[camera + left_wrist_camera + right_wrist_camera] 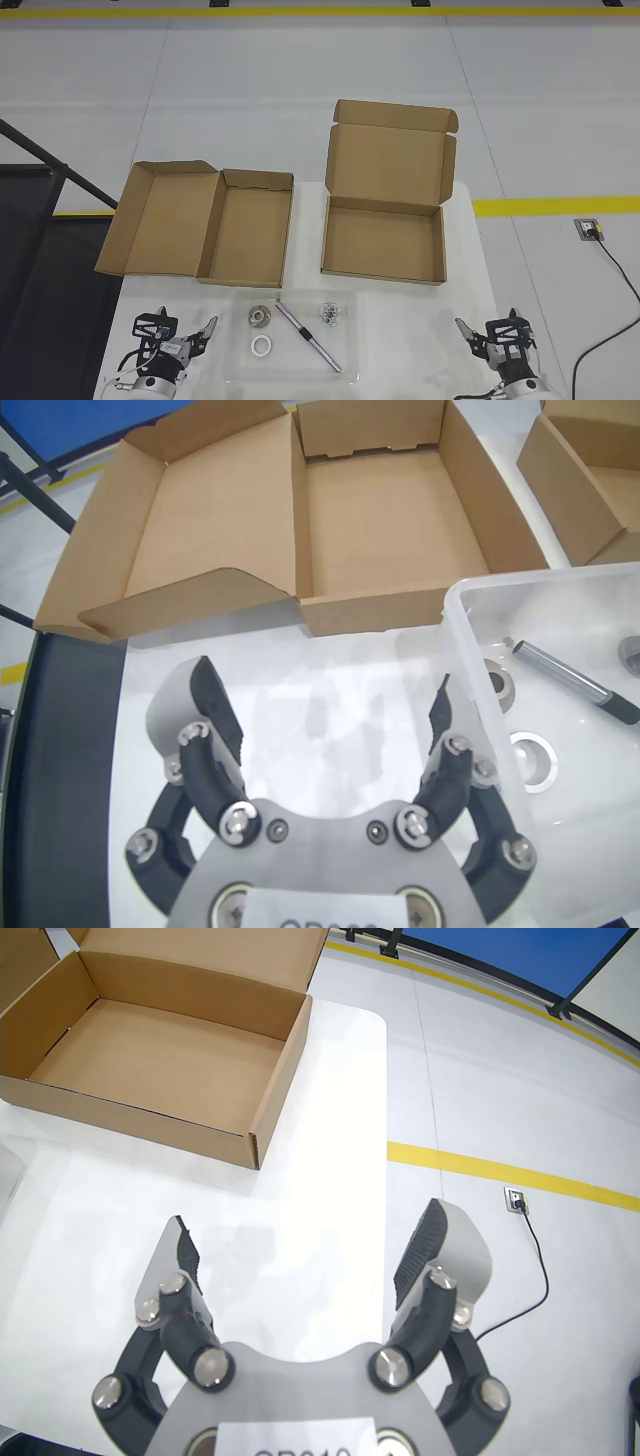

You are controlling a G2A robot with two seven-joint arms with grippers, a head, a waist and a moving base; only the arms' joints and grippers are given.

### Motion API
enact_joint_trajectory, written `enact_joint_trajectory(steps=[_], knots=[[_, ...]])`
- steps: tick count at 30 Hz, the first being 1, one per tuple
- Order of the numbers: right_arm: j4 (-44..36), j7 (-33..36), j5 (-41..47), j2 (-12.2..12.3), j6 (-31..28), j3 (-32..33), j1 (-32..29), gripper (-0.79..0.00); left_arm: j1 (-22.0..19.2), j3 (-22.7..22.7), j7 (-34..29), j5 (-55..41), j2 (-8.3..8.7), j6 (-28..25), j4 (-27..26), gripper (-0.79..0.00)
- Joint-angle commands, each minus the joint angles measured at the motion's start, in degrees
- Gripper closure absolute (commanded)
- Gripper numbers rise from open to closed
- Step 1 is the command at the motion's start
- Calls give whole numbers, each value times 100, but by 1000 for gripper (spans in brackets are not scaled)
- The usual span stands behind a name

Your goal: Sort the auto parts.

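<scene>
Closest in, the left gripper (pixel 188 325) at 7 o'clock and the right gripper (pixel 490 325) at 5 hover over the surface, fingers spread wide and holding nothing. The rod (pixel 308 337), bearing (pixel 260 316), white ring (pixel 261 346) and small nuts (pixel 328 313) sit in the clear tray (pixel 345 298) at 6 — reachable by either arm. The left box (pixel 250 235) at 11 and the right box (pixel 380 245) at 1 lie open, lids back — presumably so parts drop straight in.

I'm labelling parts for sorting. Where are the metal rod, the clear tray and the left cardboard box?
metal rod (pixel 308 337): top view, middle of its shaft.
clear tray (pixel 550 576): left wrist view, rim beside the box.
left cardboard box (pixel 250 235): top view, its bare floor.
</scene>
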Motion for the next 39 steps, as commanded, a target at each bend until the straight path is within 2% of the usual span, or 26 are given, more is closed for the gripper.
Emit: enact_joint_trajectory(steps=[1, 15, 18, 21, 28, 32, 36, 39], knots=[[0, 0, 0, 0, 0, 0, 0, -784, 0, 0, 0, 0, 0, 0, 0, -784], [0, 0, 0, 0, 0, 0, 0, -785, 0, 0, 0, 0, 0, 0, 0, -785], [-116, -109, -295, 10, -103, -41, 5, -785, 34, -25, 167, -76, -5, -78, -1, -785], [-396, -337, -466, 9, -206, -75, -26, -785, 162, -186, 452, -357, -2, -368, -103, -785], [-1199, -730, -1411, 83, -1036, -31, -116, -785, 569, -669, 990, -942, 9, -974, -368, -785], [-1616, -554, -2039, 134, -1759, -199, 100, -785, 761, -891, 1253, -1284, 0, -1183, -467, -785], [-1852, -208, -2566, 189, -2872, -589, 581, -785, 840, -1031, 1205, -1617, -8, -1249, -505, -785], [-1881, -89, -2638, 193, -2958, -615, 681, -785, 840, -1031, 1205, -1617, -8, -1249, -505, -785]])
